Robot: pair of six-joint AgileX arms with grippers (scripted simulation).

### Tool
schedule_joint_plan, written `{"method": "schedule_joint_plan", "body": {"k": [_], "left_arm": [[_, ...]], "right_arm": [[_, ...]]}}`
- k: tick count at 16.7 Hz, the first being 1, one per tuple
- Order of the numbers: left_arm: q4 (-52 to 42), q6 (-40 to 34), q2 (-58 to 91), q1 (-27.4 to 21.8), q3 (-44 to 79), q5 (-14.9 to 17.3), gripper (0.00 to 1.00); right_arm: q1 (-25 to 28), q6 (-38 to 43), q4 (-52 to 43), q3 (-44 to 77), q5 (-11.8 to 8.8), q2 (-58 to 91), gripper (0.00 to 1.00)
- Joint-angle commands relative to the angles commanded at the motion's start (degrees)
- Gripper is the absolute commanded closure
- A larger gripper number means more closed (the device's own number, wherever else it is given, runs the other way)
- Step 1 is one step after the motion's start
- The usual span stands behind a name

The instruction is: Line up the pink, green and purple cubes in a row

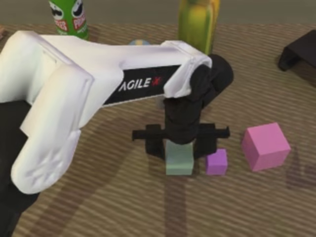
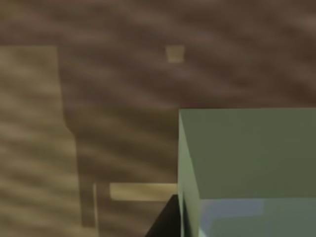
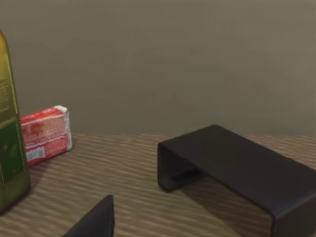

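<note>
So the left hand (image 1: 180,145) is down over the green cube (image 1: 179,159) mid-worktop, fingers either side of it. I honestly can't tell if it's gripping or has let go, since the wrist blocks the view. The purple cube (image 1: 217,162) sits just beside the green one on its right, a narrow gap between, and the pink cube (image 1: 265,146) is farther right, set a bit back.

Biggest risk I see: the right-side finger is really close to the purple cube, so opening wide or lifting crooked could knock it out of line. If green sticks to a finger, it'll drag too.

The right hand is out of sight, parked near the black stand (image 3: 237,170).
</note>
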Motion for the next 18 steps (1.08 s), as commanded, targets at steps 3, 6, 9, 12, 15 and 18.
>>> {"method": "schedule_joint_plan", "body": {"k": [3,6,9,12,15,18], "left_arm": [[0.00,0.00,0.00,0.00,0.00,0.00,0.02],[0.00,0.00,0.00,0.00,0.00,0.00,0.00],[0.00,0.00,0.00,0.00,0.00,0.00,0.00],[-0.01,0.00,-0.03,-0.01,0.01,0.00,0.00],[-2.37,-0.02,-0.58,0.01,2.04,-0.01,0.00],[-8.68,-0.25,-2.13,0.52,6.29,0.00,0.00]], "right_arm": [[0.00,0.00,0.00,0.00,0.00,0.00,0.00],[0.00,0.00,0.00,0.00,0.00,0.00,0.00],[0.00,0.00,0.00,0.00,0.00,0.00,0.00],[0.00,0.00,0.00,0.00,0.00,0.00,0.00],[0.00,0.00,0.00,0.00,0.00,0.00,0.00],[0.00,0.00,0.00,0.00,0.00,0.00,0.00]]}}
